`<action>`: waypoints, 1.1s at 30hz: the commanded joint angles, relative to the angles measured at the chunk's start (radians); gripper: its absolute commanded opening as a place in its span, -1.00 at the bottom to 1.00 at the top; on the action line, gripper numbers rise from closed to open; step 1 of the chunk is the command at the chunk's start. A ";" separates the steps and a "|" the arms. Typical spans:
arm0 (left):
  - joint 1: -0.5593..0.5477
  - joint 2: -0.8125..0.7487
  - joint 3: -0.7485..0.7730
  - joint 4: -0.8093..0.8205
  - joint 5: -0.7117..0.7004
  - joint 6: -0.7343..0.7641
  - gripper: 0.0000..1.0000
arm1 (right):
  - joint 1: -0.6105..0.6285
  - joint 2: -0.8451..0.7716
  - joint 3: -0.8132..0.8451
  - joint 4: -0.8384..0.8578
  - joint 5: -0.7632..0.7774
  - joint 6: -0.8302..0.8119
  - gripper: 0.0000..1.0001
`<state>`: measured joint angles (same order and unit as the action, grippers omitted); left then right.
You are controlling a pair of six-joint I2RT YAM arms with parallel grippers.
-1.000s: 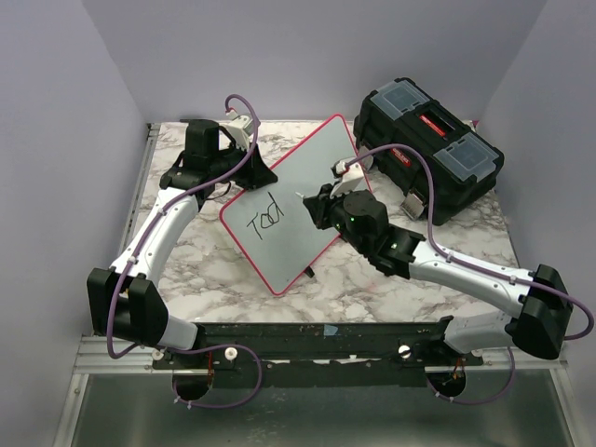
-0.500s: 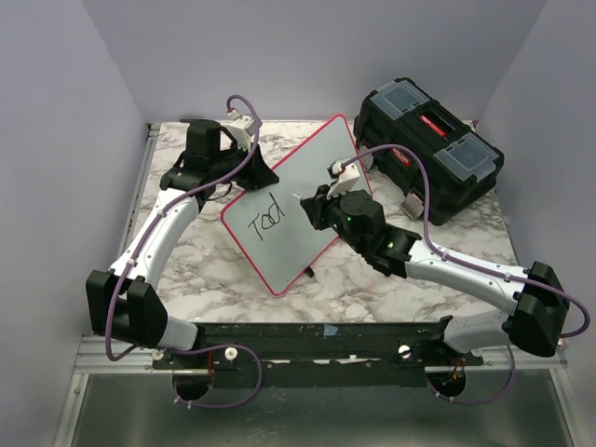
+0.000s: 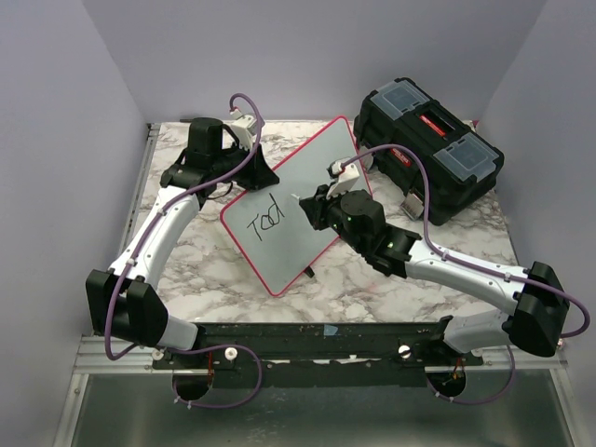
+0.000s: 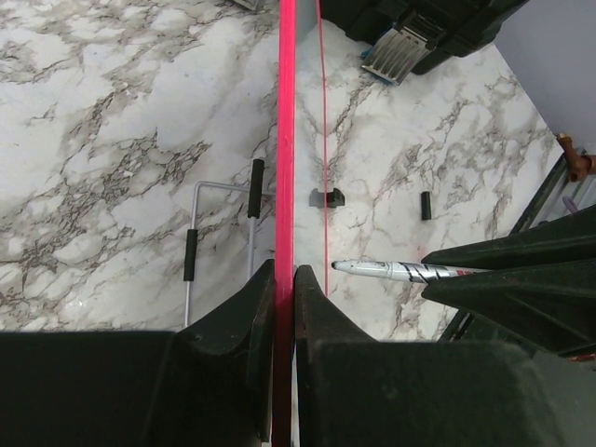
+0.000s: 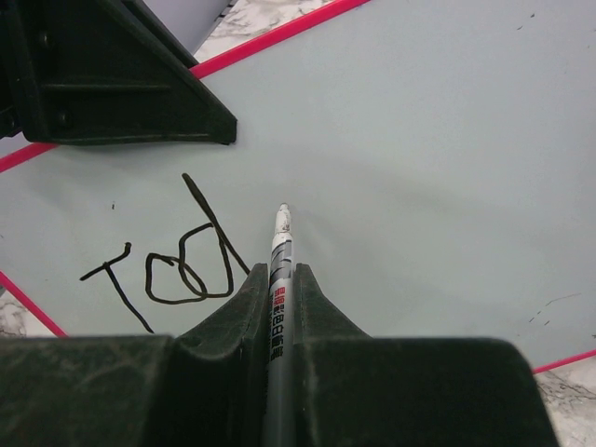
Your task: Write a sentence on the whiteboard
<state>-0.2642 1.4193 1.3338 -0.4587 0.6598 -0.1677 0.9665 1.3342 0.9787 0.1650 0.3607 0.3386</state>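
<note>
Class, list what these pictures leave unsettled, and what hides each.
1. Marker tip touching the whiteboard or not: right wrist view looks along the barrel.
2. The sentence: left wrist view sees the board edge-on.
3. Small black bits on the table: too small, left wrist view.

The left gripper [image 4: 284, 272] pinches the thin red edge of the whiteboard [image 4: 286, 140], which runs straight ahead of it. A marker [image 4: 391, 271] pokes in from the right, tip near the board. Left of the gripper, a wire stand [image 4: 197, 223] lies on the marble table [image 4: 112, 112].
</note>
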 commanded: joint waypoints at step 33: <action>-0.022 0.009 -0.053 0.085 -0.018 0.048 -1.00 | -0.025 0.068 0.012 0.041 -0.008 -0.054 -0.99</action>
<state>-0.2642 1.4208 1.3041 -0.3969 0.6601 -0.1848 0.9531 1.3804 0.9623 0.1871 0.3531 0.3004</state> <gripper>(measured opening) 0.107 0.118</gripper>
